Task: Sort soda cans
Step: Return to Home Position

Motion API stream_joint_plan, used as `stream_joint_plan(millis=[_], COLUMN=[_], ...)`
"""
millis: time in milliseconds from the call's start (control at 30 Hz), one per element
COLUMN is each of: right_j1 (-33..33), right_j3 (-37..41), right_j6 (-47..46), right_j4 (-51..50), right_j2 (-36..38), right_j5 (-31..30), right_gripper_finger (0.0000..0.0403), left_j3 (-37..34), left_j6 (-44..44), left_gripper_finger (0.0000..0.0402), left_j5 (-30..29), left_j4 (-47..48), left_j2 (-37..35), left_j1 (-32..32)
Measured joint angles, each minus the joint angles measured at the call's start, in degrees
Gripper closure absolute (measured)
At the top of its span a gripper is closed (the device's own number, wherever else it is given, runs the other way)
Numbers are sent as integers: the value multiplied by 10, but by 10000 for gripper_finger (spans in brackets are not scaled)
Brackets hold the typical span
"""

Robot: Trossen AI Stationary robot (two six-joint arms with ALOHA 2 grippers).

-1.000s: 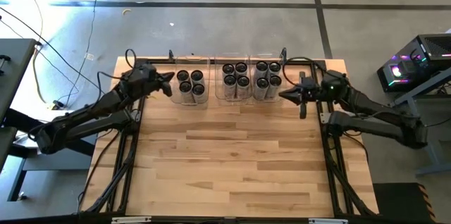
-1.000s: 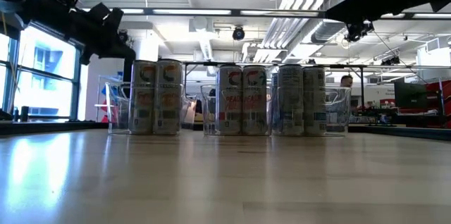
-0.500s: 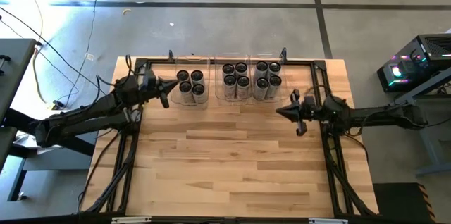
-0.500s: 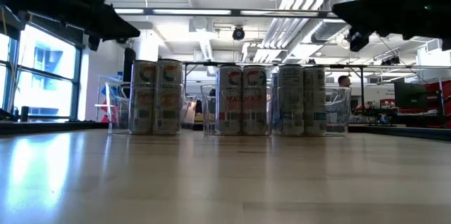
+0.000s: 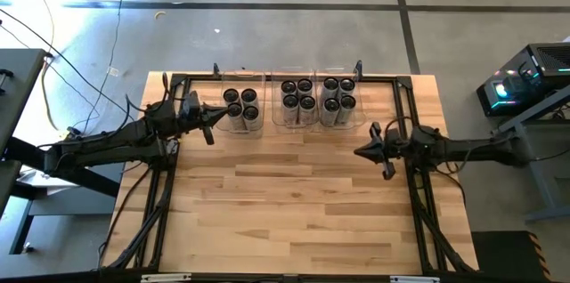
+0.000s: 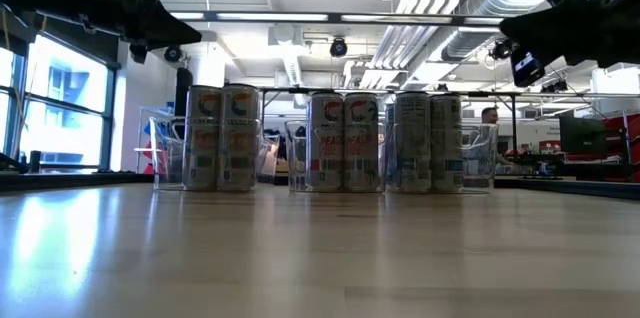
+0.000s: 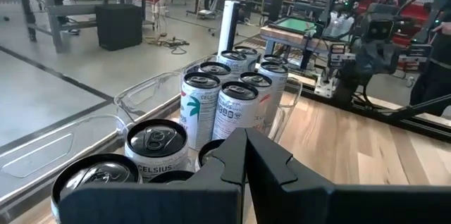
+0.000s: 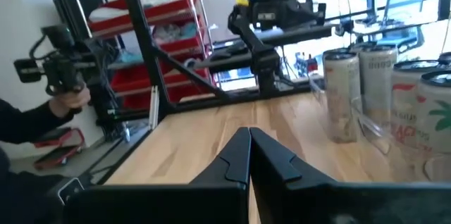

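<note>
Twelve Celsius soda cans (image 5: 290, 101) stand in three clear bins (image 5: 240, 78) at the table's (image 5: 294, 212) far edge, left gripper (image 5: 214, 114) beside the leftmost, right gripper (image 5: 361, 151) apart, both narrow and empty, so apparently only homing remains: retract clear of the bins.

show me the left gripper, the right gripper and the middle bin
left gripper (image 5: 217, 114), high view, at its fingertips
right gripper (image 5: 359, 151), high view, at its fingertips
middle bin (image 5: 294, 76), high view, a bare stretch of its rim

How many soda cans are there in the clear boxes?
12 soda cans: four in the left bin, four in the middle bin, four in the right bin, along the table's far edge. None seems hidden.
</note>
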State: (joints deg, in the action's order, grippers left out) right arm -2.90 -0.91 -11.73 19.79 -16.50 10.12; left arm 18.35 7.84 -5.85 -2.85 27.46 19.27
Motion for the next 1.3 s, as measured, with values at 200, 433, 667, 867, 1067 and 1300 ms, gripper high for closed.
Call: stream_joint_plan(millis=[200,433,667,867,1067,1300], right_j1=[0,20,26,26,26,26], right_j3=[3,3,3,3,3,3], right_j6=[15,29,17,15,14,13], right_j4=[-104,-176,-175,-175,-175,-174], right_j2=[122,158,132,128,128,126], right_j5=[-6,-7,-10,-10,-10,-10], right_gripper_finger=[403,403,403,403,403,403], left_j3=[0,-23,-161,-174,-173,-177], left_j6=[0,-37,-30,-30,-35,-35], left_gripper_finger=[401,402,401,401,401,401], left_j5=[0,37,36,60,93,129], left_j4=[0,-30,-255,-209,-76,6], left_j2=[0,-5,-42,-90,-206,-270], left_j1=[0,-22,-49,-28,4,12])
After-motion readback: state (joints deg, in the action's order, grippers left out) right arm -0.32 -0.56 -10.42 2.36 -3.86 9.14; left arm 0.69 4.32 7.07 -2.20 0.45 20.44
